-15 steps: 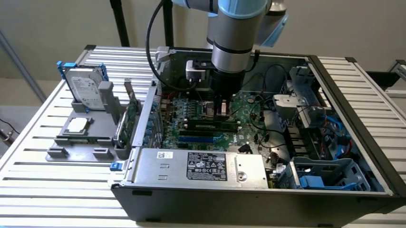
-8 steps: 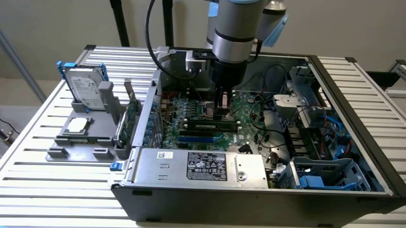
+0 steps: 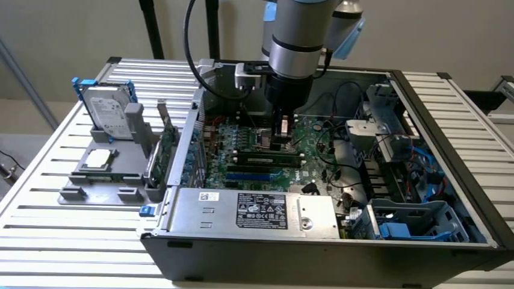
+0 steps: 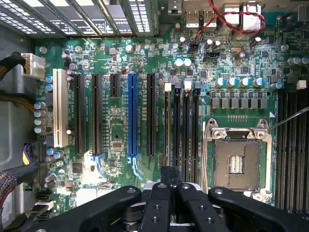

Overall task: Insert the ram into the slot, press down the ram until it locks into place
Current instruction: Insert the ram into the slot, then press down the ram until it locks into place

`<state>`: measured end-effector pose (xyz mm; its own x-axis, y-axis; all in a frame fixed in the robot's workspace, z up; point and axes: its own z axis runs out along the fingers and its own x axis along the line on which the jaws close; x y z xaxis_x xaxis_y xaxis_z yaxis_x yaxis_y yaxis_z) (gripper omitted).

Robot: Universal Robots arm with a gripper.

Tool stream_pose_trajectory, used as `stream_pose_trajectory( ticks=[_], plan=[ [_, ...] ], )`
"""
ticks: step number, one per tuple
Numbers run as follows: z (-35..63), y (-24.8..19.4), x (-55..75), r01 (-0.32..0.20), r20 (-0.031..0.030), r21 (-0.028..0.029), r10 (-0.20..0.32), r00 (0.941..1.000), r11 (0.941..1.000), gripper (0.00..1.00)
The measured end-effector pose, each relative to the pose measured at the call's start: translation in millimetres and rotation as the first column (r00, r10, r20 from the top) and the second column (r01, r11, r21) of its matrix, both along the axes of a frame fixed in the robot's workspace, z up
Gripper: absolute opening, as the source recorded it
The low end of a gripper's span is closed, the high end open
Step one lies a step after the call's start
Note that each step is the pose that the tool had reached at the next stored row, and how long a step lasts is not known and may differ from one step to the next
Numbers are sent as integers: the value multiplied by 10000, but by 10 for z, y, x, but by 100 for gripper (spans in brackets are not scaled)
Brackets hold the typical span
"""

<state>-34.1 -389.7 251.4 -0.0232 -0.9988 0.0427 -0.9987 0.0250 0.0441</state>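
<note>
Gripper over the motherboard, closed and empty above the slots.

Inside the case (image 3: 449, 198), the motherboard (image 4: 120, 121) lies flat. The gripper (image 4: 169, 186) is closed on nothing, above the slot (image 4: 167, 125), beside the CPU socket (image 4: 236, 162). A memory stick (image 3: 265, 159) sits seated nearby.

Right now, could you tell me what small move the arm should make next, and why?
Probably a short, slow descent. The gripper hangs just over the black memory slots, and the memory stick lies along one of them, near the blue slot. Whether it has locked in I cannot tell.
</note>
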Motion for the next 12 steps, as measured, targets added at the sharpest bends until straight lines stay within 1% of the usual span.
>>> stream_pose_trajectory(
  ticks=[10,12],
  plan=[
    [3,0,-2,1,1,2,-1,10000,10000,11],
    [0,0,-15,1,35,1,-1,10000,10000,11]
  ],
)
